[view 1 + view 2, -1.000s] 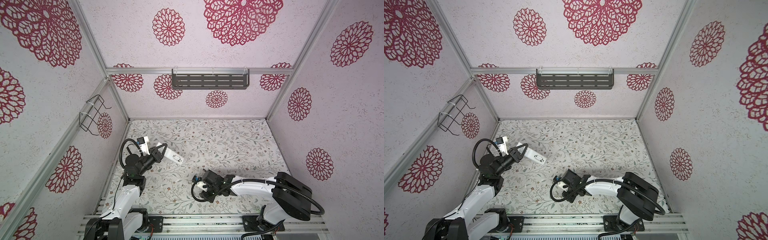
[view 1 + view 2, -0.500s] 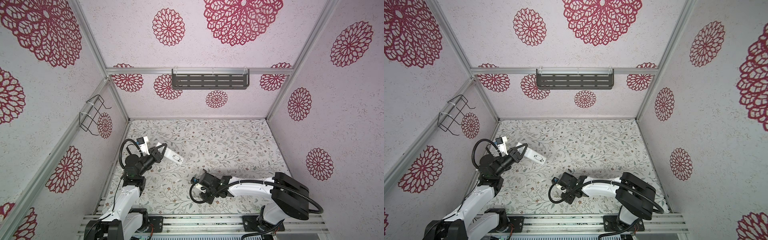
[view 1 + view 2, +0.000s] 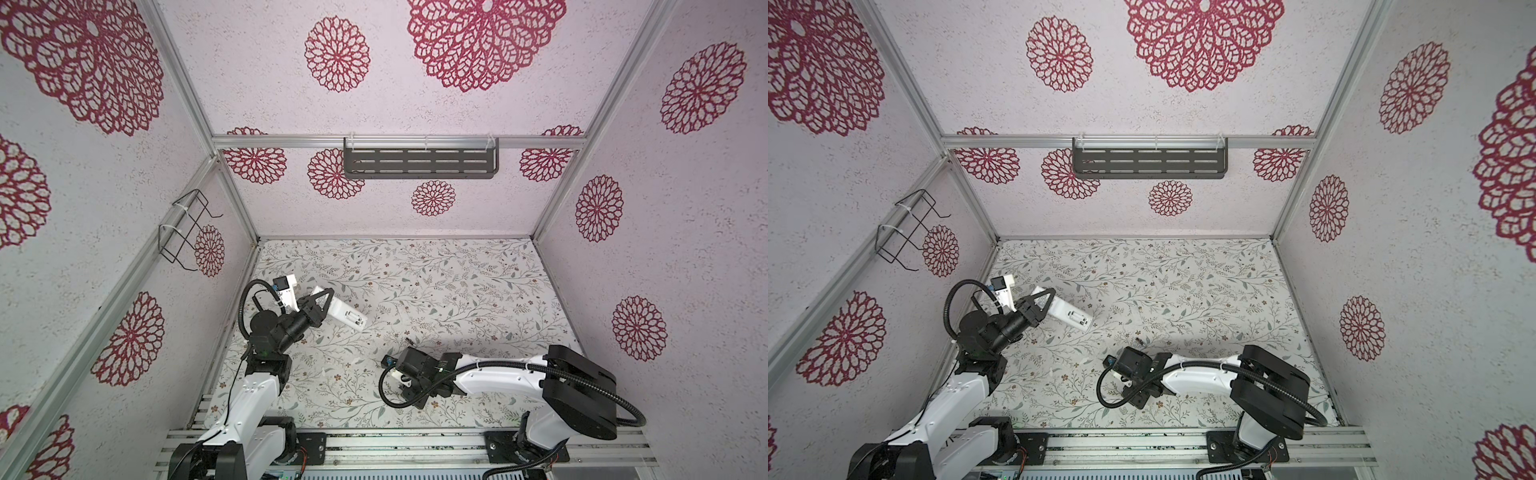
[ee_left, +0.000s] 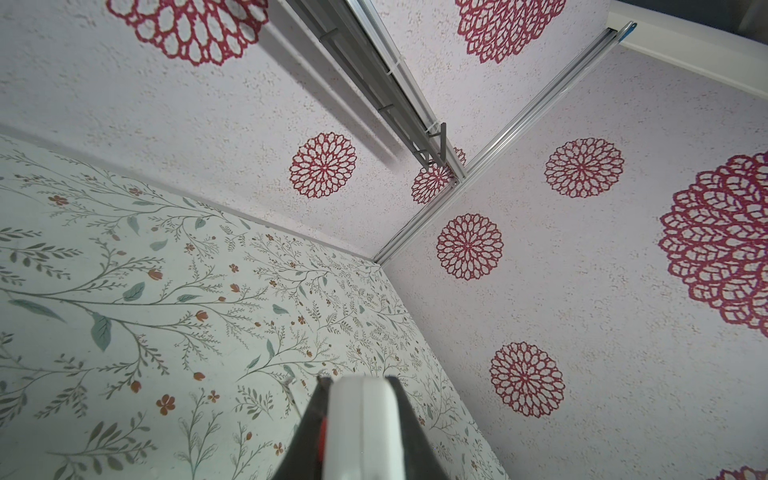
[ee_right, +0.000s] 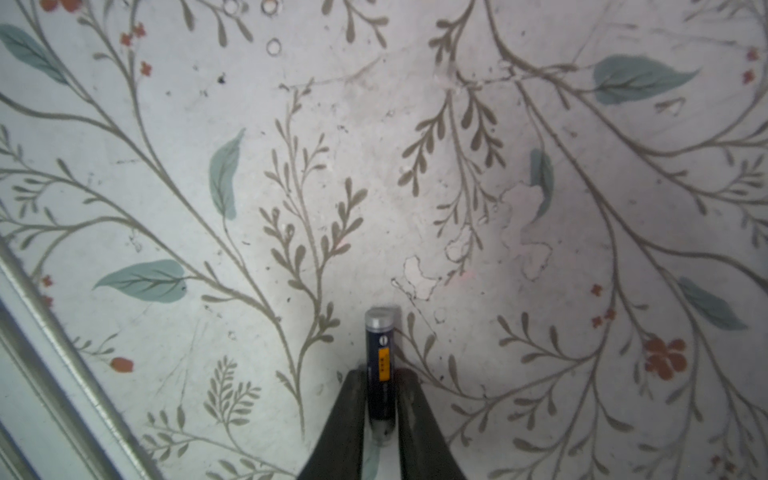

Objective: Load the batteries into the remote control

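**Dark battery (image 5: 382,357) about to be pinched, white remote control (image 3: 347,318) clamped**

The right gripper (image 5: 381,376) is closing on the battery lengthwise between its fingers, silvery cap pointing outward over the floral table (image 5: 166,174). The left gripper (image 3: 326,300) grasps the remote control, free end slanting toward mid-table.

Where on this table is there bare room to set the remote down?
Bare: the table's back half, from back wall to the loose battery, and along the right wall. Crowded: front middle, around the right gripper and the battery it is closing on.

battery (image 5: 379,399) — orange label (image 5: 383,364), print unreadable
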`<action>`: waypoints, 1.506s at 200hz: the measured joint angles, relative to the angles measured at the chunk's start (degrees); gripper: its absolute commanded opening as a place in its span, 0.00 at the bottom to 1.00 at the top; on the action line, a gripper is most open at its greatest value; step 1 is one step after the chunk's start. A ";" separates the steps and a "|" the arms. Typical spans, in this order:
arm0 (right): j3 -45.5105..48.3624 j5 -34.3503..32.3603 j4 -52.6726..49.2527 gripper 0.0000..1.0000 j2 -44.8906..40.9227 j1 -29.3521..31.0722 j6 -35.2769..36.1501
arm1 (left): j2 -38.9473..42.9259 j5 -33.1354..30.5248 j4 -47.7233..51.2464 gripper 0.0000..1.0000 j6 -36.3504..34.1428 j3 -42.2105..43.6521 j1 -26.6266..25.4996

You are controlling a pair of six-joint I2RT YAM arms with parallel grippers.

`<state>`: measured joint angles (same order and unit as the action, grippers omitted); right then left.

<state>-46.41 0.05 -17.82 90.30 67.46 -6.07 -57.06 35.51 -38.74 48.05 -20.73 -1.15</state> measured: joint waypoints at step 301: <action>5.40 -5.90 5.60 0.09 -8.61 -5.84 -3.96 | -3.43 2.97 1.36 0.00 -1.99 -0.70 -7.93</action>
<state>-41.01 -5.85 -12.23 81.69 61.63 -10.02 -60.49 38.48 -37.39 46.06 -21.43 -9.08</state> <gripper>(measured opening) 0.102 0.207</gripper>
